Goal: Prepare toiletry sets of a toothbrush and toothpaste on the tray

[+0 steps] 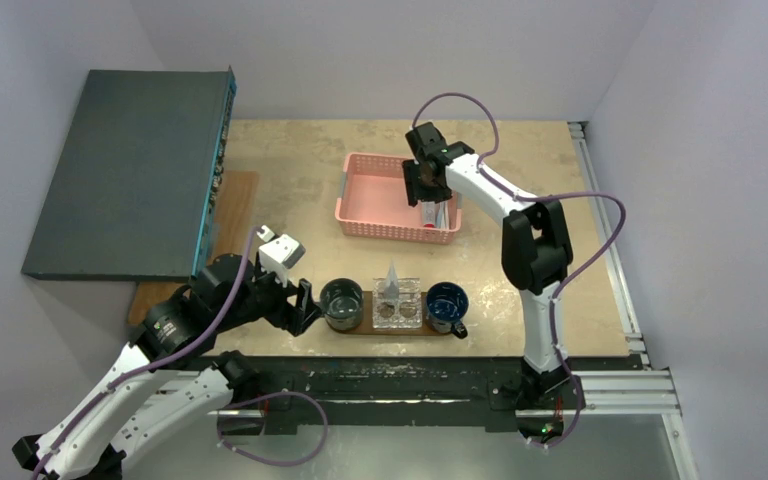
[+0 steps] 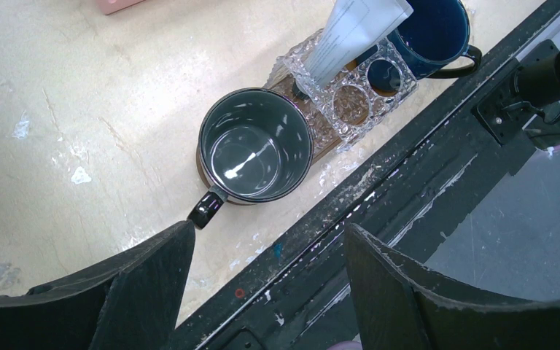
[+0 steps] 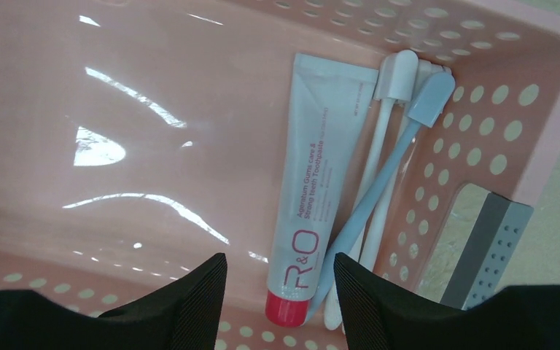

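The dark brown tray (image 1: 412, 330) lies at the table's near edge and carries a dark grey mug (image 1: 341, 303), a clear glass holder (image 1: 400, 308) and a blue mug (image 1: 447, 303). A toothpaste tube (image 2: 354, 33) stands in the holder (image 2: 350, 95). A second tube with a red cap (image 3: 313, 197), a pale blue toothbrush (image 3: 390, 175) and a white toothbrush (image 3: 380, 131) lie in the pink basket (image 3: 117, 95). My right gripper (image 3: 281, 273) hangs open just above that tube's cap end. My left gripper (image 2: 270, 240) is open and empty, beside the grey mug's handle (image 2: 205, 208).
The pink basket (image 1: 360, 205) sits mid-table. A large dark box (image 1: 130, 170) fills the left side, with a pale wooden board (image 1: 235, 205) under it. The table's black front rail (image 2: 423, 146) runs under my left gripper. A grey perforated handle (image 3: 485, 251) shows on the basket's end wall.
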{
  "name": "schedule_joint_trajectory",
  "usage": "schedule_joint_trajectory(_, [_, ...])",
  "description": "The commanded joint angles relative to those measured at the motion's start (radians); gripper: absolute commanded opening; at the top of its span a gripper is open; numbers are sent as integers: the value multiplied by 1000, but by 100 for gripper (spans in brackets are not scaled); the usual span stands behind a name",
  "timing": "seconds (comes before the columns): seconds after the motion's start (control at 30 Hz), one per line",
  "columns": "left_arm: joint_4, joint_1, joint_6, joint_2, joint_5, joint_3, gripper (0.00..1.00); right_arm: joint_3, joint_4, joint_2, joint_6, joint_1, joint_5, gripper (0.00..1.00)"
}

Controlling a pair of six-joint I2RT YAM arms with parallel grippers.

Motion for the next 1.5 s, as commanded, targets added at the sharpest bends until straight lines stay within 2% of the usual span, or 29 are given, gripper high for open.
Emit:
schedule_joint_trajectory(0.0, [42,3,2,4,-9,-3,74,57,20,33,17,-25,-25,59])
schedule_joint_trajectory(0.5, [40,3,4,3,-13,-2,75,73,38,132,25,-51,-18,59])
schedule_joint_trajectory(0.77, [40,3,4,4,-15,-2,75,38,60,126,24,-51,-39,45])
schedule_joint_trajectory(1.03, [40,3,6,2,-15,0,75,4,74,93,33,-50,-57,25])
schedule_joint_trajectory(1.47, [41,4,5,7,-2,-2,75,23,120,-46,23,-50,-30,17])
